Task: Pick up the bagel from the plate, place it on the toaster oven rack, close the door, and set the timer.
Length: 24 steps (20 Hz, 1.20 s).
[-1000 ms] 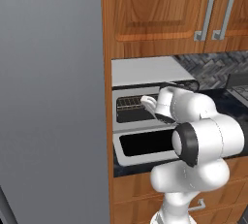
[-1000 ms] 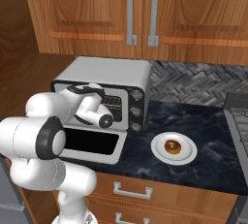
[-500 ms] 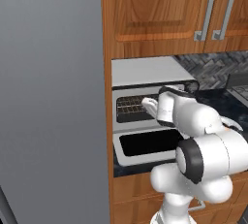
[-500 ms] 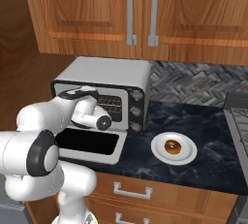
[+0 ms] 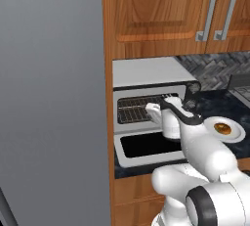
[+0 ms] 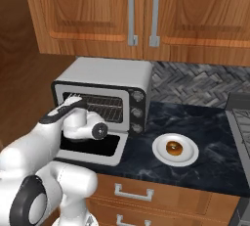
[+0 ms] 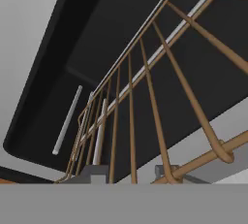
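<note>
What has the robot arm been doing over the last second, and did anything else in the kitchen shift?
The arm swung its elbow down and toward the base, while the gripper stayed at the front of the rack in the open toaster oven, jaws open. It isn't gripping the rack wire. The door stayed down, and the bagel stayed on the plate.

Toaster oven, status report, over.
Gripper at the rack's front edge, open. Toaster oven door down. Bagel on plate, untouched. Nothing in the way.
</note>
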Available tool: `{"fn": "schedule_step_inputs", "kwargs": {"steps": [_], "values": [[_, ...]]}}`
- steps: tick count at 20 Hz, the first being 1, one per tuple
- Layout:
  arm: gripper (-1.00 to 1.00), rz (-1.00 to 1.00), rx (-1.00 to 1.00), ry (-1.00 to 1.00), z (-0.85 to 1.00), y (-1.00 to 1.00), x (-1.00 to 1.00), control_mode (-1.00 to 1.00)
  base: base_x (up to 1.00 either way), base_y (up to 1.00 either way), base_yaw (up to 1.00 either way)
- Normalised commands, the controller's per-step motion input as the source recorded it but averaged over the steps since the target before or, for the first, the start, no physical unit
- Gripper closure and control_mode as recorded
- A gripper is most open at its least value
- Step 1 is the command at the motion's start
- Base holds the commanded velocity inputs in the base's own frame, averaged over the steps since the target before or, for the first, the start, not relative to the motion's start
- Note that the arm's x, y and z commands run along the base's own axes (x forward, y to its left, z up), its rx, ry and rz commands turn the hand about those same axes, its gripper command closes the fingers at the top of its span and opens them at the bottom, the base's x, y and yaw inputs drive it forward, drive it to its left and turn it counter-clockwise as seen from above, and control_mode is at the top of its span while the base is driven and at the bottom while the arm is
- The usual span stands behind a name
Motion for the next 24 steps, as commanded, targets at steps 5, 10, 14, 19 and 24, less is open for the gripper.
{"fn": "schedule_step_inputs", "kwargs": {"steps": [5,10,14,19,24], "values": [[1.0,0.0,0.0,0.09,-0.26,0.0,-0.61,-1.0,0.0,0.0,0.0],[1.0,0.0,0.0,0.08,-0.28,0.0,-0.64,-1.0,0.0,0.0,0.0],[1.0,0.0,0.0,0.09,-0.33,0.0,-0.67,-1.0,0.0,0.0,0.0],[1.0,-0.01,0.0,0.09,-0.19,0.0,-0.52,-1.0,0.0,0.0,0.0],[-1.0,-0.03,0.0,0.02,0.08,0.0,-0.26,-1.0,0.0,0.0,0.0]]}}
